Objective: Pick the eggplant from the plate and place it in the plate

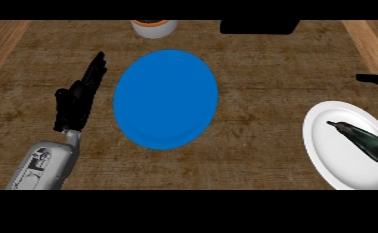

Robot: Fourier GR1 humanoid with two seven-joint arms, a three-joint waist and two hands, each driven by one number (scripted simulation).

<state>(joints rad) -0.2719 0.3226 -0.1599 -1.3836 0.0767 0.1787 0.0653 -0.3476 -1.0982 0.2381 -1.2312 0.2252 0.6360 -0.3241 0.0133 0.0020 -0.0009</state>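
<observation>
A dark eggplant [357, 136] lies on the white plate [331, 152] at the right edge, running off the picture's side. A blue plate [166, 98] with nothing on it sits in the middle of the counter. My left hand [80, 98] stands open to the left of the blue plate, fingers straight and pointing away from me, holding nothing. Only the tip of my right hand shows.
A white cup [154, 27] with an orange-brown top stands at the back, behind the blue plate. A black object [260, 26] sits at the back right, and the black tip of my right hand pokes in at the right edge. Wooden strips border the counter's brown top on both sides.
</observation>
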